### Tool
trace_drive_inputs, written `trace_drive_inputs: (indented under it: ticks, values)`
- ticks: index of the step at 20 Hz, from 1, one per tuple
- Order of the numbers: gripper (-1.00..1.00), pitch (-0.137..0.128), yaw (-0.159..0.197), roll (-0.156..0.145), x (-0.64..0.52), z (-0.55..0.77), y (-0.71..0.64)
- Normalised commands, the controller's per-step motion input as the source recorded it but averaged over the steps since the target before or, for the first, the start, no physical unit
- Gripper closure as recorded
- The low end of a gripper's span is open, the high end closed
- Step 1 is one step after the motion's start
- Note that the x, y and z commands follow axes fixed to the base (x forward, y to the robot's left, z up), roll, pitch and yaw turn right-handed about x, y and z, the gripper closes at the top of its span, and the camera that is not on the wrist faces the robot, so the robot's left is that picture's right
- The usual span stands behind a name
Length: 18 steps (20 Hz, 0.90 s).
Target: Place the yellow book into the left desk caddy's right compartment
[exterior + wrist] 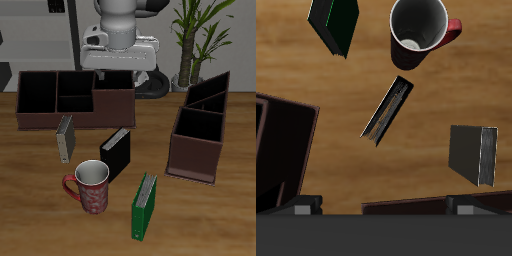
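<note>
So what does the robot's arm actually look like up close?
The arm is built from rounded white shells with dark grey joints between them, above a flat white block. No cables or markings can be made out. In the wrist view the claw shows only as a dark grey bar with two small pale-edged finger mounts.

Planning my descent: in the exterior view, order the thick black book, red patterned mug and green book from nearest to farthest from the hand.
1. Thick black book, mid-table, nearest the hand.
2. Red patterned mug, farther forward.
3. Green book, by the front edge.
</note>
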Motion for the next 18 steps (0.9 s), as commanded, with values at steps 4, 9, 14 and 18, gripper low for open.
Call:
trace_drive_inputs:
  ticks: [4, 9, 14, 18]
  values:
    - [-1.0, 0.015, 0.017, 0.065, 0.02, -0.05, -0.22]
    - [-1.0, -0.009, 0.011, -0.022, 0.06, -0.1, -0.49]
    - [-1.0, -0.022, 0.039, -0.002, 0.01, -0.21, -0.4]
    - [-1.0, -0.008, -0.059, -0.029, 0.01, -0.16, -0.57]
